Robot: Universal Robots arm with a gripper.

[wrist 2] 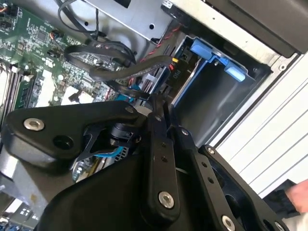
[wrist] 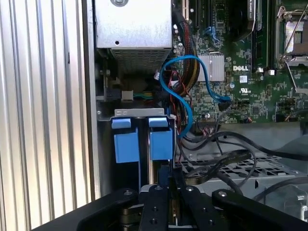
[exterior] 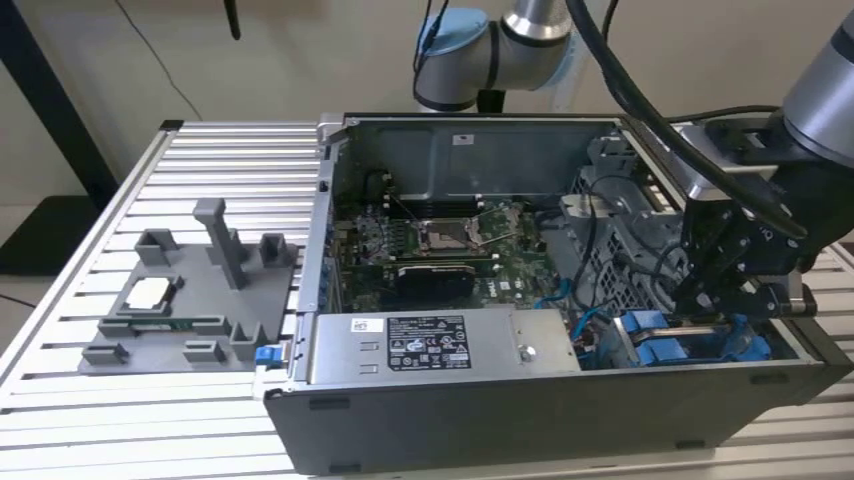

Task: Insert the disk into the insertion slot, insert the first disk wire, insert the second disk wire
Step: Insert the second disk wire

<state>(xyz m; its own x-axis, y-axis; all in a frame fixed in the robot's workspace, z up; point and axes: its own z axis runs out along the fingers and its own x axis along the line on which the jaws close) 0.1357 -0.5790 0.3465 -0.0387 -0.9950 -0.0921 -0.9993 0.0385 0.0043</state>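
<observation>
Disk, glossy blue rectangular frame

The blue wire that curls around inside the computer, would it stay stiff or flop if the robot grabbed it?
The blue wire would probably flop: it is thin and hangs in a loose loop over the green circuit board. It likely weighs very little. One end looks plugged in there, so a hard pull might strain that plug.
</observation>
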